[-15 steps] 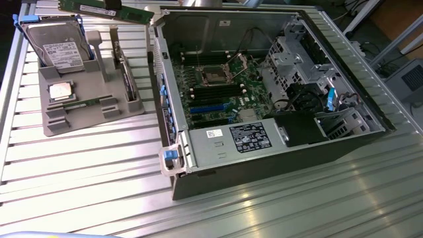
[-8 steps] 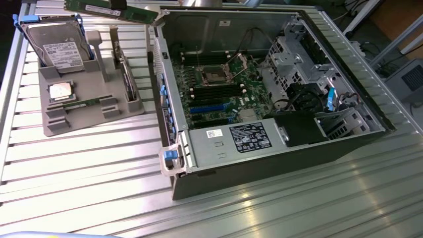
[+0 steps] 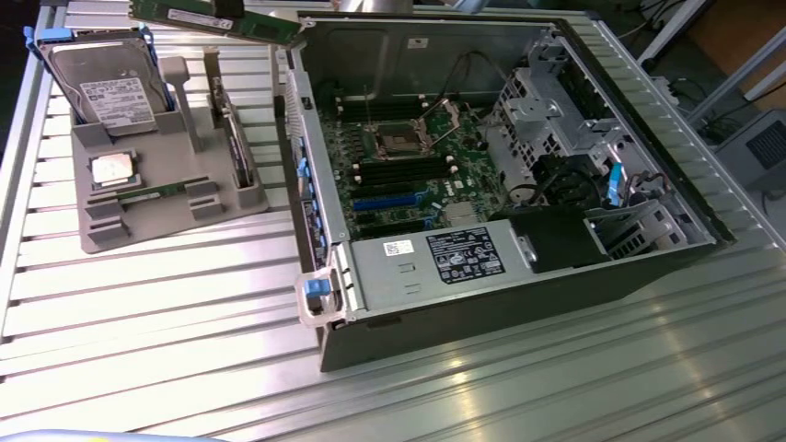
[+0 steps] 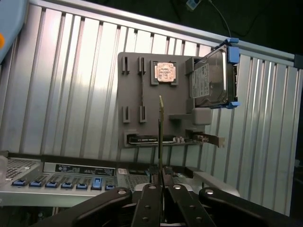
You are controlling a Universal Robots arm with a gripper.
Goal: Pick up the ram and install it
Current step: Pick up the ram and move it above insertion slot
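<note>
- Item: ram (image 3: 264,29), a long, narrow green board with dark chips along its face and a small white label.
- Location: held in the air, clear of the surface (image 3: 147,313), above the gap between the grey holder tray (image 3: 160,221) and the open computer case (image 3: 368,55).
- Grip: fingers (image 4: 149,203) closed on the ram, pinching its flat faces. In the wrist view the board stands edge-on, pointing away from them.
- Handling (judged): light, stiff and thin. Likely fragile at the chips and contact edge, and smooth enough to slip or twist.
- Best hold (judged): the flat faces near mid-length, away from the contact edge.
- Also on the tray: hard drive (image 3: 110,87), upright, and a square CPU chip (image 3: 113,170).
</note>
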